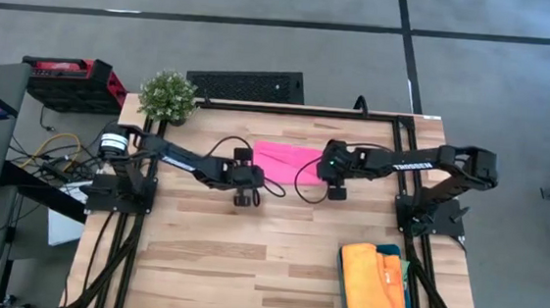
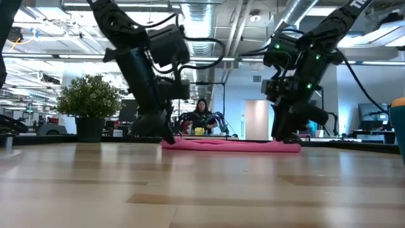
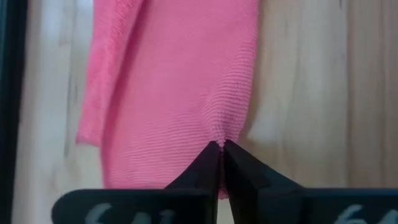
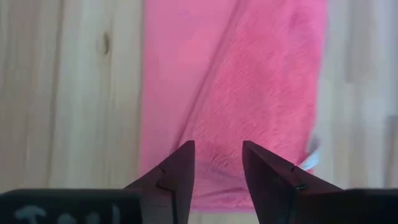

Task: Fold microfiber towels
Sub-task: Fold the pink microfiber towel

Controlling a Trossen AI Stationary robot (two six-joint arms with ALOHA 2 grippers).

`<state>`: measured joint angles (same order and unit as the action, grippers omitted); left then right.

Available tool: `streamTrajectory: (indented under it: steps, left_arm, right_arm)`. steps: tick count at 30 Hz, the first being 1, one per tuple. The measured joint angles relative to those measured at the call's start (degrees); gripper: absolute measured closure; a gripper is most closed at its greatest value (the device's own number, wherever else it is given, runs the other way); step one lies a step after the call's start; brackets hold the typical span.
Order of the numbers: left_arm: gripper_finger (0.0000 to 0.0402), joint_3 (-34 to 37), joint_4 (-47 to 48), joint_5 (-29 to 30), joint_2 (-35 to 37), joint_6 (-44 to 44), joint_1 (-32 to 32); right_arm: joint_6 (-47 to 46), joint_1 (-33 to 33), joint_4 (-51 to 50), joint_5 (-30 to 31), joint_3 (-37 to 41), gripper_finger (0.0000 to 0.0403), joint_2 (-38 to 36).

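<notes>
1. High view: hot pink towel [image 1: 289,161] lies flat at table's far-middle, long axis running left-right, between both arms.
2. Left gripper [image 1: 243,197] sits at towel's left end, near edge. Left wrist view shows its fingertips [image 3: 219,155] clenched tight on a pinch of the pink cloth; fabric puckers into the tips.
3. Right gripper [image 1: 337,190] sits at towel's right end, near edge. Right wrist view: fingers [image 4: 180,168] spread apart, towel edge lying between them, nothing pinched yet.
4. Low view: both grippers are down at table level, one at each end of the towel [image 2: 231,145], which looks like a low flat roll on the wood table [image 2: 202,190].
5. Key relation: towel stretches from each gripper toward the other, so the fold prob. runs left end over toward right end, across the long axis. Each arm is nearest its own end. Right side likely needs to clamp before any lift, else cloth skews.
6. Other towels: orange [image 1: 373,280] and yellow [image 1: 396,272] stacked in teal tray [image 1: 342,307], near-right corner, well apart. Potted plant [image 1: 169,94] at far-left corner.
</notes>
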<state>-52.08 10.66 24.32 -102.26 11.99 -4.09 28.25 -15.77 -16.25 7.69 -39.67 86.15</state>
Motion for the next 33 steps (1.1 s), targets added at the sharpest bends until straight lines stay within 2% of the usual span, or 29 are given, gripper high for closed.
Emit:
streamTrajectory:
  steps: [5, 13, 24, 28, 33]
  left_arm:
    - [0.0399, -5.3, 4.5, -0.2, 0.1, 3.7, -0.6]
    - [0.0401, -15.2, 8.0, -5.1, -2.1, 13.1, -3.2]
    - [0.0401, -39.6, 14.2, -9.6, -17.4, 24.0, -5.2]
    - [0.0401, -46.5, 14.5, -11.0, -21.3, 29.4, -5.3]
    - [0.0401, -53.3, 14.4, -12.0, -26.3, 31.9, -5.7]
  right_arm:
    - [-2.9, 0.0, -1.7, 0.4, 0.0, 0.0246, -4.5]
    - [-9.9, 0.0, -8.3, 5.3, 0.0, 0.0246, -14.6]
    - [-17.8, 1.3, -19.2, 5.7, 0.0, 0.0246, -24.3]
    - [-19.3, 2.6, -22.2, 5.9, 0.0, 0.0246, -27.3]
    - [-20.8, 3.7, -24.3, 5.9, 0.0, 0.0246, -30.2]
